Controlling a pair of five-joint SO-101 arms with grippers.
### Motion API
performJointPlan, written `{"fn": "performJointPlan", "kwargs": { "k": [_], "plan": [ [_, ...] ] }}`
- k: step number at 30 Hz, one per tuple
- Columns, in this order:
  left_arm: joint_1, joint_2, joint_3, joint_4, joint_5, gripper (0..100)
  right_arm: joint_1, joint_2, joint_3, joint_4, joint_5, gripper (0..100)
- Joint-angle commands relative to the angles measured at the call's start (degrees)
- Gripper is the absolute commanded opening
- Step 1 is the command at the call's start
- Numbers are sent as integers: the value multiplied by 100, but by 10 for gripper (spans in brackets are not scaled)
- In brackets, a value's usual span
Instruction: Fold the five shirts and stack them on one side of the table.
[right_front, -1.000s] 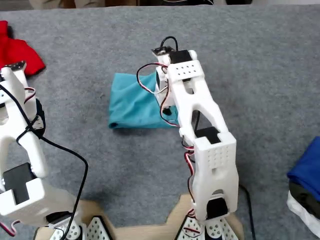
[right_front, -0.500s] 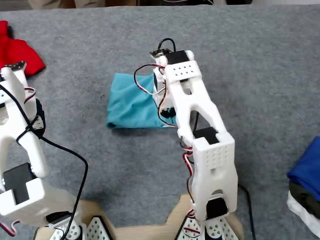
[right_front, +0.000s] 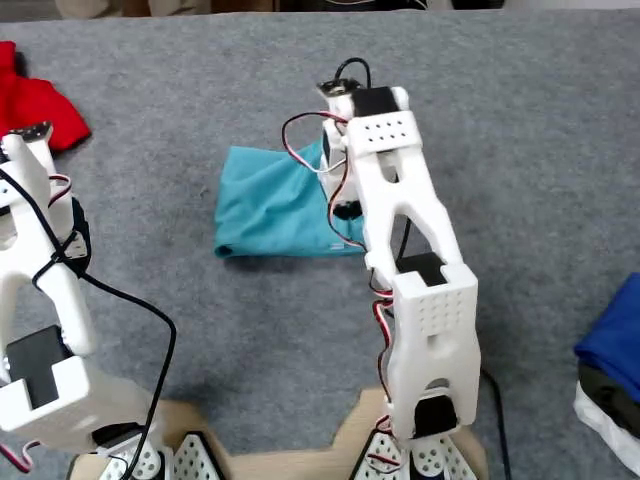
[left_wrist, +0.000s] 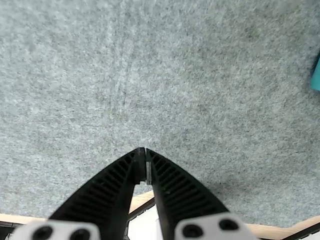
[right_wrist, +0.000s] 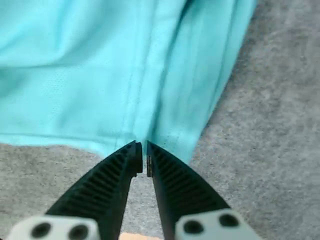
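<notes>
Fingers (right_wrist: 110, 185) of the right gripper (right_wrist: 142, 149) are seen pressed together, their black ribbed tips set right at the hem of the folded teal fabric shirt (right_wrist: 125, 65). Whether cloth is pinched between them cannot be told. Most of the shirt is spread beyond the tips, on the grey felt table cover (right_wrist: 270, 125). The left gripper (left_wrist: 145, 154) is held with its fingers together too, nothing between them, over the felt, and a sliver of teal is seen well off to one side of its tips. In the high view, a crumpled red shirt (right_front: 35, 110) is found at the far left edge. A folded blue shirt (right_front: 612, 345) is laid atop a dark garment (right_front: 598, 385) and a white garment (right_front: 605, 420) at the right edge.
</notes>
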Motion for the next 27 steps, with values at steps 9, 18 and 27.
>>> {"fn": "performJointPlan", "kwargs": {
  "k": [9, 18, 27],
  "plan": [
    [-44, -295, -18, 53, -53, 19, 620, -40, -215, 149, 123, 31],
    [-18, -295, -18, 53, -53, 19, -189, -4, -215, 149, 88, 34],
    [-53, -277, -35, 53, -53, 19, -338, -13, 22, 149, 88, 34]
  ]
}}
